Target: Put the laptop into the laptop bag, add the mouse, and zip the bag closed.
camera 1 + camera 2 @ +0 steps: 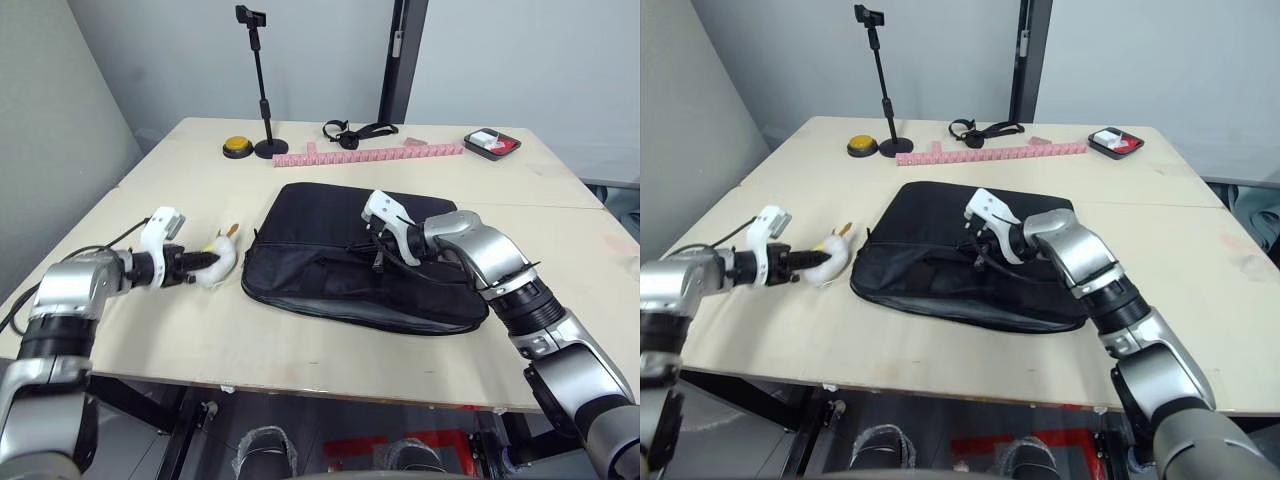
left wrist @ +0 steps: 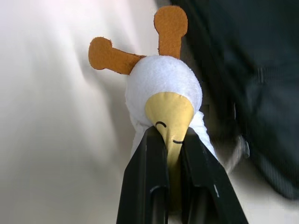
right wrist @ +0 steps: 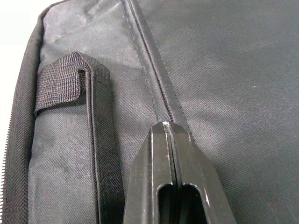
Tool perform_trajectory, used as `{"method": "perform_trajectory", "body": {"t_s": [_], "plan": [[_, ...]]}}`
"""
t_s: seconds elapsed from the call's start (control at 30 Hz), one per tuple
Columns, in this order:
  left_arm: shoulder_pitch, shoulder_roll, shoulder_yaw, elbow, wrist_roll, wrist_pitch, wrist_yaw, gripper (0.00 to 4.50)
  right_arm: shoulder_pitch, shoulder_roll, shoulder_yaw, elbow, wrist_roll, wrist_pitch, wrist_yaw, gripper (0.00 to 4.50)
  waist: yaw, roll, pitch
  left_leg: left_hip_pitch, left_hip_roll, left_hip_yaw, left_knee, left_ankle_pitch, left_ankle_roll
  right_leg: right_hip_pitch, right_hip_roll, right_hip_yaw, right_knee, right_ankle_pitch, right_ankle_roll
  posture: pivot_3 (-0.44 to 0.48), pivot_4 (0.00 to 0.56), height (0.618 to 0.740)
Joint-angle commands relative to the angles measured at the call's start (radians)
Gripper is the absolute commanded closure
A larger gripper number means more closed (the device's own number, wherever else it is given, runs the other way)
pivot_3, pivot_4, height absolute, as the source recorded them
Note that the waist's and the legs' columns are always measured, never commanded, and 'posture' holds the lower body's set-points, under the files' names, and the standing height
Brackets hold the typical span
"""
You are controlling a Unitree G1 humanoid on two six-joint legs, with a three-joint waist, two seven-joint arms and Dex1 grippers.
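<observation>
The laptop bag [image 1: 360,265] lies flat on the table [image 1: 300,340], its inside hidden. The right gripper [image 3: 170,128] rests on the bag's top face beside a strap handle [image 3: 88,112], fingers pressed together with nothing between them, forearm reaching in from the right. Left of the bag, the left gripper [image 2: 170,144], arm low and level, pinches the yellow beak of a fluffy white toy [image 2: 163,88].

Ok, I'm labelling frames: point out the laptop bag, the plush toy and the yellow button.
laptop bag [image 1: 320,215]: left eye view, top panel.
plush toy [image 2: 161,79]: left wrist view, white head.
yellow button [image 1: 237,146]: left eye view, dome.
</observation>
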Motion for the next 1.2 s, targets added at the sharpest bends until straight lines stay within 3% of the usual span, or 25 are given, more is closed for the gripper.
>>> {"method": "perform_trajectory", "body": {"t_s": [0.03, 0.33, 0.63, 0.9, 1.07, 1.2], "plan": [[0.048, 0.052, 0.049, -0.158, -0.06, 0.038, -0.013, 4.47, -0.002, -0.01, 0.027, 0.041, -0.034, 0.005, -0.002, 4.5, -0.001, 0.0, 0.0, 0.0, 0.0, 0.0, 0.0, 0.0, 0.0, 0.0, 0.0, 0.0, 0.0, 0.0, 0.0, 0.0, 0.15, 0.739], [0.307, 0.094, 0.156, -0.395, -0.154, 0.094, 0.008, 4.47, -0.002, -0.008, 0.059, 0.036, -0.036, 0.0, 0.014, 4.5, -0.017, 0.0, 0.0, 0.002, 0.0, 0.003, -0.007, 0.0, 0.0, -0.001, 0.001, 0.002, -0.006, 0.0, 0.0, 0.0, 0.15, 0.739], [0.41, 0.064, 0.167, -0.483, -0.199, 0.095, 0.06, 4.47, -0.012, 0.01, 0.081, 0.034, -0.031, 0.016, 0.027, 4.5, -0.025, 0.0, 0.0, 0.003, 0.0, 0.005, -0.008, 0.0, 0.0, -0.001, 0.001, 0.003, -0.008, 0.0, 0.0, 0.0, 0.15, 0.739], [0.512, 0.022, 0.183, -0.696, -0.283, -0.016, 0.016, 4.47, -0.02, 0.013, 0.091, 0.045, -0.033, 0.018, 0.04, 4.5, -0.033, -0.001, 0.0, 0.003, 0.0, 0.006, -0.01, 0.0, 0.0, -0.001, 0.001, 0.003, -0.01, 0.0, 0.0, 0.0, 0.15, 0.739], [0.598, 0.143, 0.11, -0.767, -0.218, -0.079, -0.06, 4.47, -0.042, 0.012, 0.096, 0.058, -0.035, 0.016, 0.058, 4.5, -0.034, -0.001, -0.001, 0.003, 0.001, 0.006, -0.011, 0.0, 0.0, -0.001, 0.002, 0.003, -0.01, 0.0, 0.0, 0.0, 0.15, 0.739], [0.571, 0.159, 0.014, -0.752, -0.152, -0.131, -0.028, 4.47, -0.048, 0.014, 0.103, 0.063, -0.04, 0.016, 0.064, 4.5, -0.037, -0.001, -0.001, 0.004, 0.001, 0.007, -0.011, 0.0, 0.0, -0.001, 0.002, 0.004, -0.01, 0.0, 0.0, 0.0, 0.15, 0.739]]}}
